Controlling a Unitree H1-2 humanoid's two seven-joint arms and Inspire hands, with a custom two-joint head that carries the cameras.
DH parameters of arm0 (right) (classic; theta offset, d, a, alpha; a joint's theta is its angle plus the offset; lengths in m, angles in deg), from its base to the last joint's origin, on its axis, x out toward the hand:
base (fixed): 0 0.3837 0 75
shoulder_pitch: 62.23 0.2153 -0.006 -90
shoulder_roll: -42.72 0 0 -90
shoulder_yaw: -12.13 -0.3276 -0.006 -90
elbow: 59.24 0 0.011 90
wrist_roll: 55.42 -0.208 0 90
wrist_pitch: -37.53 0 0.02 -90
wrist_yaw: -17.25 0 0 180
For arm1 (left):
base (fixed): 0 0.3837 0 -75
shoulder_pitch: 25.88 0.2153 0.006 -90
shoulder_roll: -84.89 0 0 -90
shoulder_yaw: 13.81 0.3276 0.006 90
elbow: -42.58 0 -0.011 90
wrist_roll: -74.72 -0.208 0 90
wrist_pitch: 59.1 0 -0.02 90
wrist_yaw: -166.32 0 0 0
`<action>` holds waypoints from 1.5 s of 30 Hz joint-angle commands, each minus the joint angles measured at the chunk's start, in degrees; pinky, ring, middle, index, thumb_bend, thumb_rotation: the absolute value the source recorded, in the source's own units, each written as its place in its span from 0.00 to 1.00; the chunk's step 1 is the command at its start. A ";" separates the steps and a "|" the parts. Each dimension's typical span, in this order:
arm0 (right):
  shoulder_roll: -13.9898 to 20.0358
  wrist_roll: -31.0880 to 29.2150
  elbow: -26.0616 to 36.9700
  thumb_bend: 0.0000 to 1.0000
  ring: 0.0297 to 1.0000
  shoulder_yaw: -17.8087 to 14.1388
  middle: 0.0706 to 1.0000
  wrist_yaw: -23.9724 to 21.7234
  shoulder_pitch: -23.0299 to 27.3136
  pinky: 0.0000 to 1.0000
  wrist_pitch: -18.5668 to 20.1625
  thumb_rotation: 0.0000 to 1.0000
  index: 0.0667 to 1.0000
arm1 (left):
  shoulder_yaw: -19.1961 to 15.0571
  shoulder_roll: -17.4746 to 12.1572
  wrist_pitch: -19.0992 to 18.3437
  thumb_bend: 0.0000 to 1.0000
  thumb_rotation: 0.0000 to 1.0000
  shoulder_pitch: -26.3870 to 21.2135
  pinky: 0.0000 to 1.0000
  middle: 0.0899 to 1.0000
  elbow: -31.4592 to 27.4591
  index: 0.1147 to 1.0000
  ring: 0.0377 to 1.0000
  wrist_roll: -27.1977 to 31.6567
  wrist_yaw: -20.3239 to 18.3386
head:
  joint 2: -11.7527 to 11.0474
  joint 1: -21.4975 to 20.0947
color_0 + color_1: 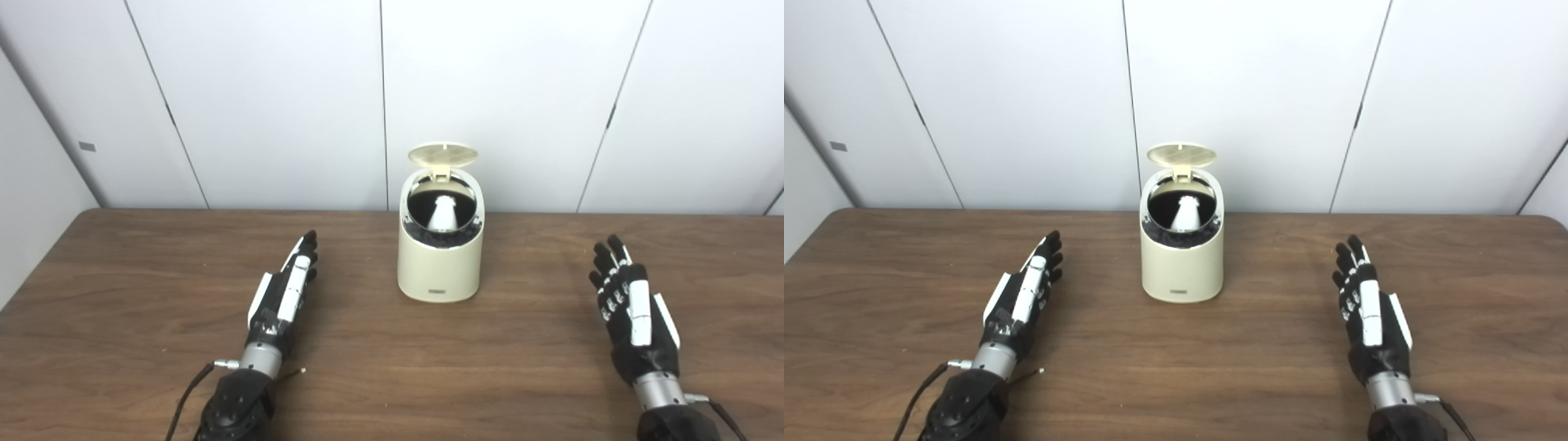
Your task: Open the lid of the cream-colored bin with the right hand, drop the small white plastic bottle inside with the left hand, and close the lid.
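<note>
Between the two hands the bin [438,257] stands with its lid [443,154] tipped up at the back and the bottle [442,214] inside, while the right hand [634,312] waits empty, fingers [606,260] apart, off to its right.

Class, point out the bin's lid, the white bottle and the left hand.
lid [443,154], left eye view, its raised underside.
white bottle [441,214], left eye view, its body inside the bin.
left hand [1020,299], right eye view, its back.

Bottle [441,214] in bin [438,269], between hands, on table [392,367].
</note>
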 commanded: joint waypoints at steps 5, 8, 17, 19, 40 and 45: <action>2.50 2.77 2.80 0.65 1.00 0.67 0.97 -0.15 5.22 1.00 -1.05 0.98 0.98 | -0.08 0.39 4.86 0.52 0.95 -0.67 1.00 1.00 0.14 1.00 1.00 -1.88 3.00 | 0.34 -0.86; 3.66 4.54 4.98 0.63 1.00 1.49 0.97 -0.21 7.16 1.00 1.12 0.99 0.96 | -0.02 0.53 5.32 0.52 0.93 -0.28 1.00 1.00 -0.02 1.00 1.00 -2.55 3.97 | 0.95 -2.10; 6.59 15.55 17.30 0.67 0.98 6.61 0.94 0.16 15.26 0.99 20.04 0.95 0.91 | -0.38 1.57 7.13 0.46 0.88 1.35 1.00 0.99 -0.14 1.00 1.00 -2.52 5.84 | 1.54 -4.83; 6.80 16.60 19.22 0.65 0.99 7.62 0.95 -0.37 16.80 0.99 23.65 0.93 0.91 | -0.24 1.59 6.87 0.46 0.89 1.65 1.00 0.99 -0.31 1.00 0.99 -2.92 6.27 | 1.43 -5.74; 8.83 35.67 17.90 0.59 0.88 18.99 0.89 -6.91 29.34 0.83 30.68 1.00 0.85 | 2.86 2.24 6.93 0.49 0.89 2.46 1.00 1.00 0.54 1.00 1.00 -5.53 6.77 | 1.66 -6.97; 8.91 37.25 15.36 0.60 0.87 20.56 0.88 -7.52 31.50 0.81 30.61 1.00 0.86 | 2.97 2.50 6.95 0.51 0.89 2.52 1.00 1.00 0.75 1.00 1.00 -5.46 6.76 | 1.66 -6.58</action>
